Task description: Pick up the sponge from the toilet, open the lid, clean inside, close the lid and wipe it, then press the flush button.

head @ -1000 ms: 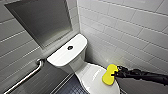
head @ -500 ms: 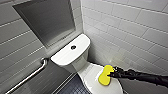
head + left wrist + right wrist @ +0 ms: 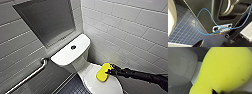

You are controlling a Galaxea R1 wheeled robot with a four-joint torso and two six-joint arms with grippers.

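The white toilet (image 3: 70,56) stands in the corner, with the round dark flush button (image 3: 73,47) on top of its tank. The glossy white lid (image 3: 100,86) is down over the bowl. My right gripper (image 3: 109,72) reaches in from the right on a black arm and is shut on the bright yellow sponge (image 3: 103,72), which rests against the back part of the lid near the tiled wall. In the right wrist view the sponge (image 3: 224,72) shows large and close. The left wrist view looks down at the floor beside the toilet's white side (image 3: 170,18).
A metal grab bar (image 3: 27,77) runs along the left wall below a recessed grey panel (image 3: 47,20). White wall tiles (image 3: 130,30) close off the right side. The floor is small dark blue tiles (image 3: 184,31). A blue cable (image 3: 198,25) loops over my dark base.
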